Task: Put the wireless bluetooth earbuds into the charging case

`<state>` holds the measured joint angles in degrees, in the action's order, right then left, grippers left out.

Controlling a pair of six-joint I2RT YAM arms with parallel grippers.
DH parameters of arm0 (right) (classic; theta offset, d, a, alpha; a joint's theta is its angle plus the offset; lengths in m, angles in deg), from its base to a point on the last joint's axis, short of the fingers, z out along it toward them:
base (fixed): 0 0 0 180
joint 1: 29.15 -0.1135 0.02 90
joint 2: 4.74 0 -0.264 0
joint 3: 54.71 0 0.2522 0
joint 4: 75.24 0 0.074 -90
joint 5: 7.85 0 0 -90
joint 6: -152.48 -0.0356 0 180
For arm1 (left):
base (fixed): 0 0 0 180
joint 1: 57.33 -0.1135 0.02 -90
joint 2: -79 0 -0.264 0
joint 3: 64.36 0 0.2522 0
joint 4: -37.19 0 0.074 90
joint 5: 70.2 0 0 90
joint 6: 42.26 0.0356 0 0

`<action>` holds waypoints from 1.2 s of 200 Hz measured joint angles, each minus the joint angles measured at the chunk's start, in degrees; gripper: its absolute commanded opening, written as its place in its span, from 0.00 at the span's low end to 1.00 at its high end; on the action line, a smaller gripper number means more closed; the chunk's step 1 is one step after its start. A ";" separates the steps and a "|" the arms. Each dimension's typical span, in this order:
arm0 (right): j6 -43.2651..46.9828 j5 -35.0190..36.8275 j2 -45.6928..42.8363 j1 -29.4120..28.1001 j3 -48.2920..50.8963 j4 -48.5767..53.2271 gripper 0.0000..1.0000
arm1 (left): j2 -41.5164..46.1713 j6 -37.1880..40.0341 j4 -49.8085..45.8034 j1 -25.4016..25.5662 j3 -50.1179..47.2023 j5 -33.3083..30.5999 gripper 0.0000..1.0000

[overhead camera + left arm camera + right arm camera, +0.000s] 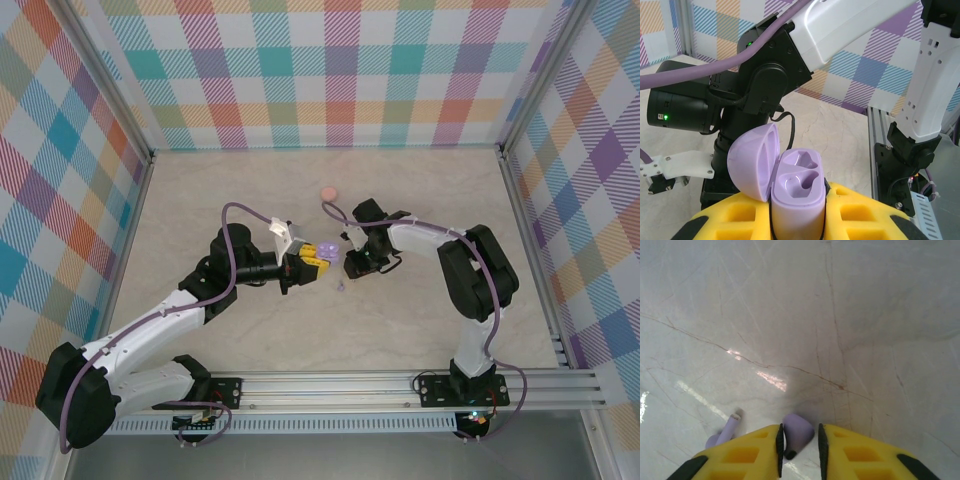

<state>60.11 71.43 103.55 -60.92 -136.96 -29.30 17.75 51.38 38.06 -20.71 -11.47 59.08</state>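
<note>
The lilac charging case stands upright between my left gripper's yellow fingers, its lid swung open to the left and both moulded wells empty. My left gripper is shut on the case near the table's middle. Just to its right, my right gripper points down at the table. Its yellow jaws stand narrow around a lilac earbud that lies on the marble. A second lilac earbud lies just left of those fingers, small on the table.
A small pink round piece lies farther back on the marble table. Checked walls close off the left, back and right. The right arm's black wrist looms close behind the case.
</note>
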 measured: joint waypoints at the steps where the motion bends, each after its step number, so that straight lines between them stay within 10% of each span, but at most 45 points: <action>1: -0.24 0.02 0.00 0.00 0.00 0.00 0.23 | 0.00 0.00 -0.02 0.00 0.00 0.00 0.21; 73: -7.37 4.96 -1.11 -0.15 0.94 -1.09 0.22 | 0.00 0.00 -1.03 0.00 0.00 0.00 0.21; 149: -12.44 6.54 -1.20 -0.15 0.90 -0.13 0.46 | 0.00 0.00 -1.03 0.00 0.00 0.00 0.21; 240: -21.92 7.85 -1.07 -0.85 -0.11 1.86 0.42 | 0.00 0.00 -1.01 0.00 0.00 0.00 0.21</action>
<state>38.19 79.27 102.48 -61.77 -137.07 -27.44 17.75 51.38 37.05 -20.71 -11.47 59.08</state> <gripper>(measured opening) 0.432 0.215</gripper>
